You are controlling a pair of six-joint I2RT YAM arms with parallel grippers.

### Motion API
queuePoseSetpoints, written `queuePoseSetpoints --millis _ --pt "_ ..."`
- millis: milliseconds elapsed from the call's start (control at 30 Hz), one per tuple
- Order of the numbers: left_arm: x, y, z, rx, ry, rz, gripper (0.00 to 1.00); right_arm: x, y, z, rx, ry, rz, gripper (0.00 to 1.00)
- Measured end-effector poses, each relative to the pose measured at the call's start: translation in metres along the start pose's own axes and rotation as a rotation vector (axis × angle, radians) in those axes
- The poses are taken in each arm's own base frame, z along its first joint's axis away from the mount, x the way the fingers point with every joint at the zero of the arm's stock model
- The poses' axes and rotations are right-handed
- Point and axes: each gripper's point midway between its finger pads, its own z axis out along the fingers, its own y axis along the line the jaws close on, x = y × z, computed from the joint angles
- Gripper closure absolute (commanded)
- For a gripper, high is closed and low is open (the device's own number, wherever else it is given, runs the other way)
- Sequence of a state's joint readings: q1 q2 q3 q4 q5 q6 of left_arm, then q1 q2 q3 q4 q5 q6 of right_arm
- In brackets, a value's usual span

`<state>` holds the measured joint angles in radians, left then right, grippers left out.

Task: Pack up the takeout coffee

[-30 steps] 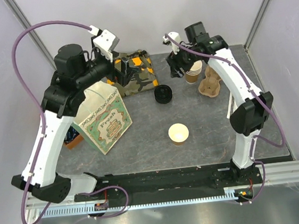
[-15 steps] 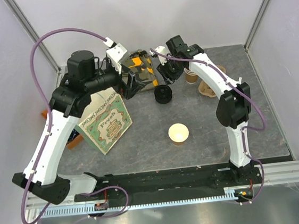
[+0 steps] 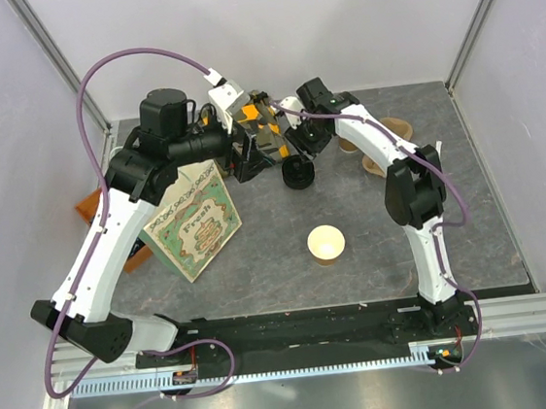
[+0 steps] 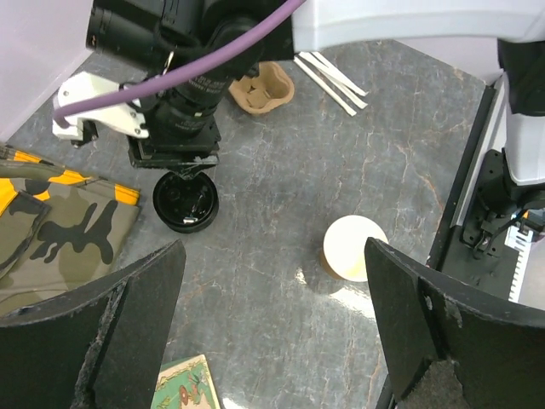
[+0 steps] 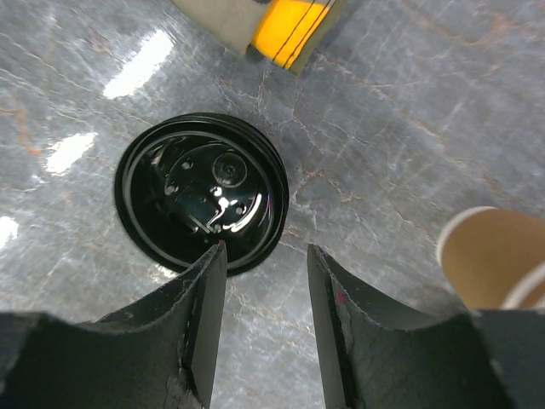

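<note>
The right jaws stood partly apart and grasped nothing; bare tabletop (image 5: pixel 409 128) showed through the gap. They hung just over the near rim of the lid (image 5: pixel 200 192), a round black one lying on the tabletop. Whether a fingertip (image 5: pixel 209 281) touched it I could not tell. Just beyond the lid lay the corner of a camouflage cloth (image 4: pixel 68 217) with orange patches. At the right edge of the right wrist view the side of a brown second cup (image 5: pixel 490 251) showed.

The left jaws were released, spread wide with nothing between them. They hovered above the cloth's edge, close beside the right arm's wrist.

The cup (image 3: pixel 326 244) stood upright and open-topped near the middle of the tabletop. It stood alone, apart from the lid and nearer the arm bases, outside the bag (image 3: pixel 192 223). The printed bag stood at the left, partly under the left arm. A pulp carrier (image 4: pixel 261 88) and pale strips (image 4: pixel 328 72) lay on the far right part of the tabletop.
</note>
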<state>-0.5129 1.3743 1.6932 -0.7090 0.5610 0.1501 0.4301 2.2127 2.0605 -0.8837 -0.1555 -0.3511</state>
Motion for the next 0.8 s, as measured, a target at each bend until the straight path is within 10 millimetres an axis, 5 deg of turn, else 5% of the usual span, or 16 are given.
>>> queuePoseSetpoints --millis 233,800 --pt "0.0 0.0 0.0 0.0 0.0 -0.003 0.07 0.011 0.001 0.021 -0.015 0.041 0.006 0.53" --pt "0.001 0.002 0.003 0.001 0.001 -0.004 0.07 0.004 -0.007 0.026 0.01 0.028 -0.001 0.59"
